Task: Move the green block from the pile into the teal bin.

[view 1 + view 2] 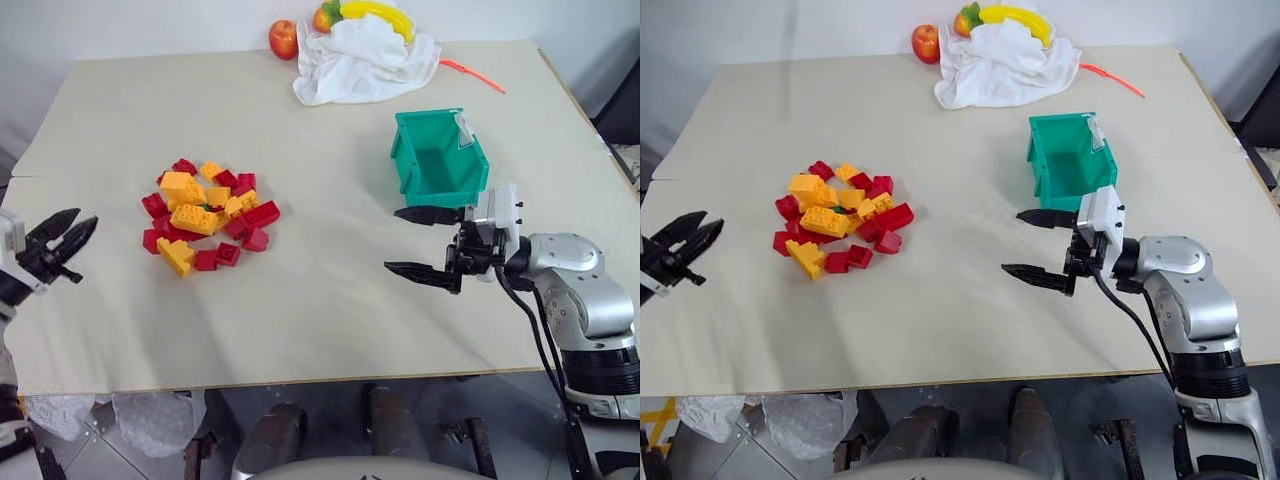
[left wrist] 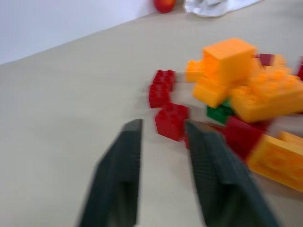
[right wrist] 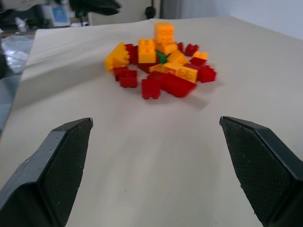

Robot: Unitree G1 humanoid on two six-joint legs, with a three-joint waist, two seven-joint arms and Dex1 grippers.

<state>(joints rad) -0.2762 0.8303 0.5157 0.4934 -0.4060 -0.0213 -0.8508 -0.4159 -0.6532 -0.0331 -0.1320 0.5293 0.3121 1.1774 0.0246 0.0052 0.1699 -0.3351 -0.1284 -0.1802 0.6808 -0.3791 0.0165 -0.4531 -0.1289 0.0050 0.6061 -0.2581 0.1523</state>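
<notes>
The green block (image 2: 218, 112) is hiding in the middle of the pile (image 1: 208, 212) of red and yellow blocks. Just a little bit of green peeks out, with a big yellow block sitting on top of it and red blocks pushed up close beside it. The teal bin (image 1: 405, 158) is well away from the pile, over on the robot's right, and it looks like there is nothing in it. The left gripper (image 1: 66, 238) floats near the table edge on the left of the pile, a little way from the closest red block. Its two black fingers (image 2: 215, 177) sit near each other with a thin gap between them, and they hold nothing. The right gripper (image 1: 426, 244) floats just in front of the bin. It points at the pile with its fingers spread wide, and it holds nothing too. I think the job has only just started, because the green block has not come out yet. To do it well, a gripper should first nudge the yellow block off the top. Then it can pinch only the green one by its two flat sides. Going slow should help, so other blocks do not scatter or slide off the table.
</notes>
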